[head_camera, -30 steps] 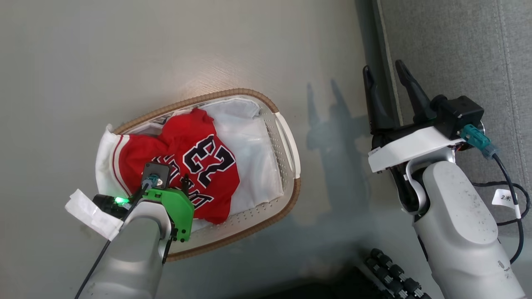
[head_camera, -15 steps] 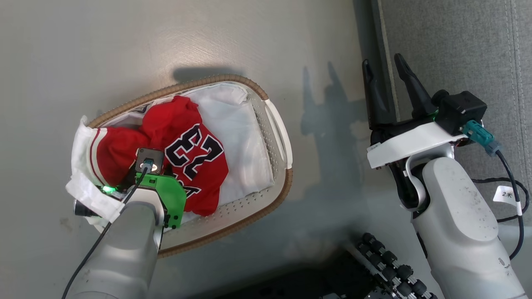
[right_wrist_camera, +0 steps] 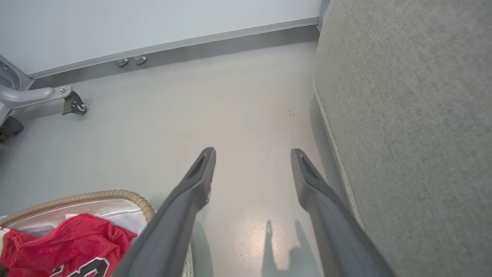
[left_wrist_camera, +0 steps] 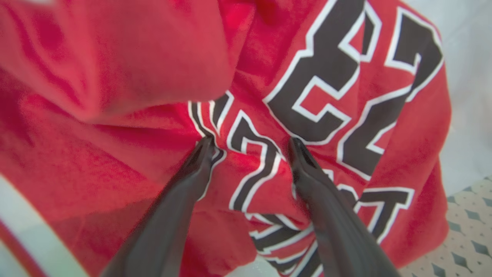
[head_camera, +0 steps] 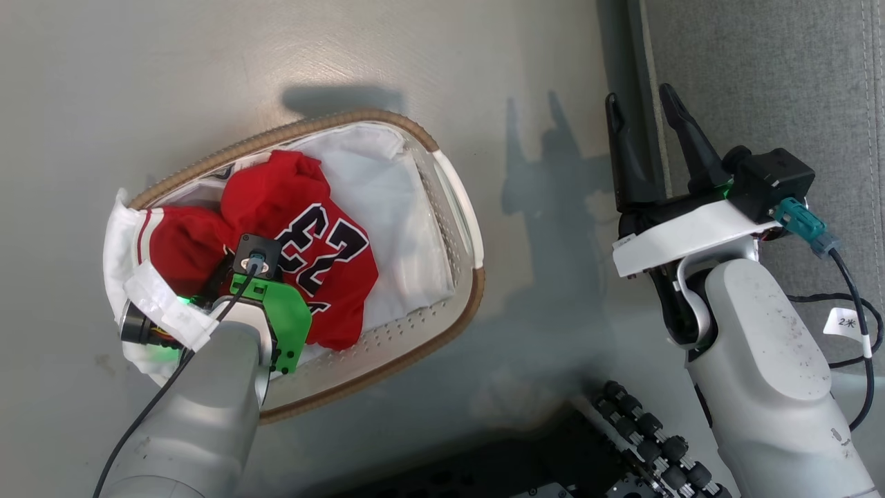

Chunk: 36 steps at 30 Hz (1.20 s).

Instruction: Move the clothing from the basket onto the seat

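Observation:
The red jersey (head_camera: 311, 228) with the number 23 lies crumpled in the oval white basket (head_camera: 456, 207), over its white liner cloth (head_camera: 401, 207). My left gripper (left_wrist_camera: 250, 148) is open and pressed down into the jersey (left_wrist_camera: 326, 96), fingertips spread on the lettering; in the head view the wrist hides its fingers. My right gripper (head_camera: 639, 104) hangs open over the floor, beside the edge of the grey seat (head_camera: 760, 83), holding nothing. The right wrist view shows the seat (right_wrist_camera: 403, 115) at right, and the basket rim (right_wrist_camera: 77, 198) and jersey (right_wrist_camera: 69, 242) at lower left.
The basket stands on a smooth grey floor (head_camera: 276, 55). A caster leg (right_wrist_camera: 73, 104) stands near the wall at the far left of the right wrist view. Black rollers (head_camera: 657, 449) of my base show at the bottom of the head view.
My left arm has sunk deeper into the basket, onto the jersey, which has bunched up more. The head camera shifted a little. The right gripper has come down a little, still open.

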Motion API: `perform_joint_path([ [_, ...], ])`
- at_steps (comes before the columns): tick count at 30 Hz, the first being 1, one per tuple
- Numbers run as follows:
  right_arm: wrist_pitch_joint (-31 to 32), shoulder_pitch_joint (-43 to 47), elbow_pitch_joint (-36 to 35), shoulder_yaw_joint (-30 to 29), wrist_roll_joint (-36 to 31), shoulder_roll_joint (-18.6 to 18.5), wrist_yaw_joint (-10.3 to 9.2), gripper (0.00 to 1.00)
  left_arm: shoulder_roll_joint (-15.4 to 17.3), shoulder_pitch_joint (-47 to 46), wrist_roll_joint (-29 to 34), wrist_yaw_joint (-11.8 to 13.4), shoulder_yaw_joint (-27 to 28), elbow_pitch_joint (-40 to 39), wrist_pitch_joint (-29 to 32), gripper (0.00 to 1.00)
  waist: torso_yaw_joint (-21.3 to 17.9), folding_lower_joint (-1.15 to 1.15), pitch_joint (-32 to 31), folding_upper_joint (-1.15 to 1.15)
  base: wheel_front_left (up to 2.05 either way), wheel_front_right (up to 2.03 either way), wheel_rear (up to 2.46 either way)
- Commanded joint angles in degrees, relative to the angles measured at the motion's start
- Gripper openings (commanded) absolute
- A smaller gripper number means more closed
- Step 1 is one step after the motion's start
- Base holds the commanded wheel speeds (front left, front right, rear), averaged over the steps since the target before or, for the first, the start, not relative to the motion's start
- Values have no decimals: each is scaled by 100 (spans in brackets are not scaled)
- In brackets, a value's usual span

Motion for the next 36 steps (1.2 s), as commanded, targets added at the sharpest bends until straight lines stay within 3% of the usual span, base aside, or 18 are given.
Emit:
perform_joint_path([
  [1, -2, -44, -13, -19, -32, -20, -8, 100, 58, -51, 21, -49, -21, 23, 19, 100, 17, 0, 1, 0, 0, 0, 0],
  [2, -2, -39, -7, -21, -37, -19, -8, 100, 55, -53, 3, -65, -27, 22, 26, 100, 24, 0, 0, 0, 0, 0, 0],
  [3, -2, -35, 4, -25, -41, -19, -8, 100, 49, -55, -18, -96, -34, 23, 29, 73, 32, 0, -4, 0, 0, 0, 0],
  [4, -2, -32, 18, -23, -42, -19, -8, 100, 42, -61, -27, -128, -47, 21, 4, 30, 39, 0, -12, 0, 0, 0, 0],
  [5, -2, -34, 33, -14, -39, -19, -8, 100, 35, -70, -37, -161, -56, 21, -45, 0, 44, 0, -23, 0, 0, 0, 0],
  [15, -2, -18, 199, 24, -9, -20, -8, 100, -31, -118, -55, -389, -218, 2, -604, 0, 108, 0, -370, 0, 0, 0, 0],
  [25, -2, 228, 428, 24, -82, -20, -8, 100, -111, 282, -312, -707, -263, -327, -1141, 0, 256, 0, -1274, 0, 0, 0, 0],
  [36, -2, 731, 627, -179, -289, -21, -8, 100, -123, 1171, -607, -859, -161, -1994, -1164, 0, 592, 0, -2519, 0, 0, 0, 0],
])
